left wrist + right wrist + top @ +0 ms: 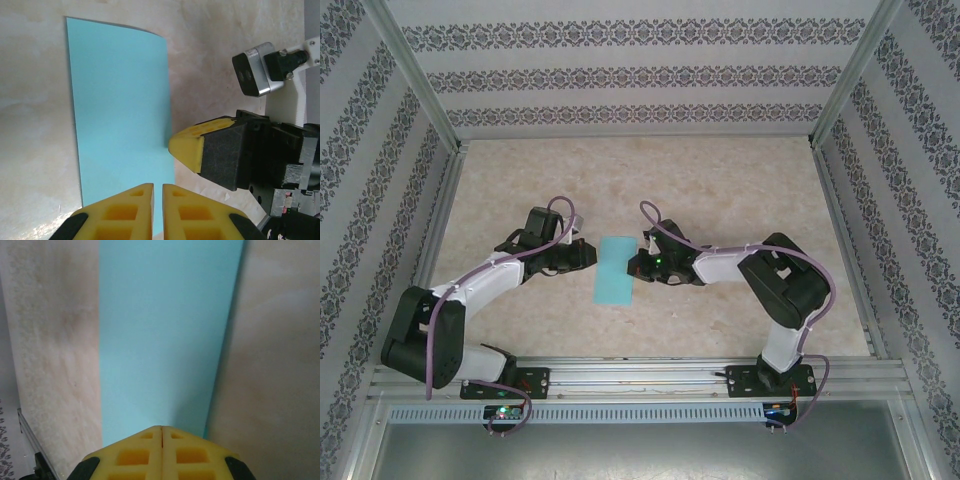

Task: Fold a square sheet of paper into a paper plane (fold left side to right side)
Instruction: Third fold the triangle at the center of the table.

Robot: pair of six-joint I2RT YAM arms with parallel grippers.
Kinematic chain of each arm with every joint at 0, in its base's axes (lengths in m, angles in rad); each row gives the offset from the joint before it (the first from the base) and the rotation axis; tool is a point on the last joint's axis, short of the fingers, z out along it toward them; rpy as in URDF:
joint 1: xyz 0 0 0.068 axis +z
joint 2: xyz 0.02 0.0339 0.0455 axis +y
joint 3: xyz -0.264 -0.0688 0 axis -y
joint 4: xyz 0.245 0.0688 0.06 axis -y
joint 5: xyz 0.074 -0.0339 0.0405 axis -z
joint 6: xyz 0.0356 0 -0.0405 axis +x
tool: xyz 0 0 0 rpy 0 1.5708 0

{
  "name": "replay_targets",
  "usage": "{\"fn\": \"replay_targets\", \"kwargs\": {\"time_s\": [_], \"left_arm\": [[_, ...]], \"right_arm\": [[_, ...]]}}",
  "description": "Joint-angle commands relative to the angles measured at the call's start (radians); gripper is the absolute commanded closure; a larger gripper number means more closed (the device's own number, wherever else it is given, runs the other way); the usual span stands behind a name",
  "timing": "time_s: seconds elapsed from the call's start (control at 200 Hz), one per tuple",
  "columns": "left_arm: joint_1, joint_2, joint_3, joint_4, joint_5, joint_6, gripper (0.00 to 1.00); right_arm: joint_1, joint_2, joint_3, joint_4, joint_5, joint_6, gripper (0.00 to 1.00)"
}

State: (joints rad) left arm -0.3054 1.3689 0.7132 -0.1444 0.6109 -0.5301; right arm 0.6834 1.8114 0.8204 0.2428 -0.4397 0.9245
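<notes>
We saw the turquoise sheet [614,270] on the desk [720,180], left tool [592,255] closed at 9 o'clock, right tool [634,268] closed at 3.

The left arm [480,282] and right arm [722,266] share black joints, white links, purple cables [441,322] and yellow claw fingers [132,458].

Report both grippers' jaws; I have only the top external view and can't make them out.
Observer: In the right wrist view the right gripper is shut, yellow fingers meeting over the paper's edge.
Operator: Now the left.
Observer: The left gripper is all but closed, a slim gap between its fingers, above the paper.
Operator: Check contact on the right.
Observer: The left wrist view shows the right gripper's yellow tip touching the paper's long edge.
</notes>
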Motion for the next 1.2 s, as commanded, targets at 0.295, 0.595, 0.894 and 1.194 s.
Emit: {"fn": "replay_targets", "kwargs": {"time_s": [0.295, 0.595, 0.894, 1.194], "left_arm": [[0.01, 0.047, 0.003, -0.047, 0.064, 0.032, 0.79], [0.009, 0.14, 0.014, -0.094, 0.112, 0.011, 0.69], [0.002, 0.228, 0.017, -0.029, 0.145, -0.028, 0.7], [-0.004, 0.259, 0.03, -0.053, 0.104, -0.016, 0.71]], "right_arm": [[0.002, 0.055, 0.072, -0.231, 0.01, -0.164, 1.0], [-0.005, 0.036, 0.103, -0.368, 0.053, -0.295, 1.0], [-0.003, 0.037, 0.105, -0.364, 0.045, -0.288, 1.0], [-0.002, 0.032, 0.103, -0.363, 0.043, -0.282, 1.0]]}}
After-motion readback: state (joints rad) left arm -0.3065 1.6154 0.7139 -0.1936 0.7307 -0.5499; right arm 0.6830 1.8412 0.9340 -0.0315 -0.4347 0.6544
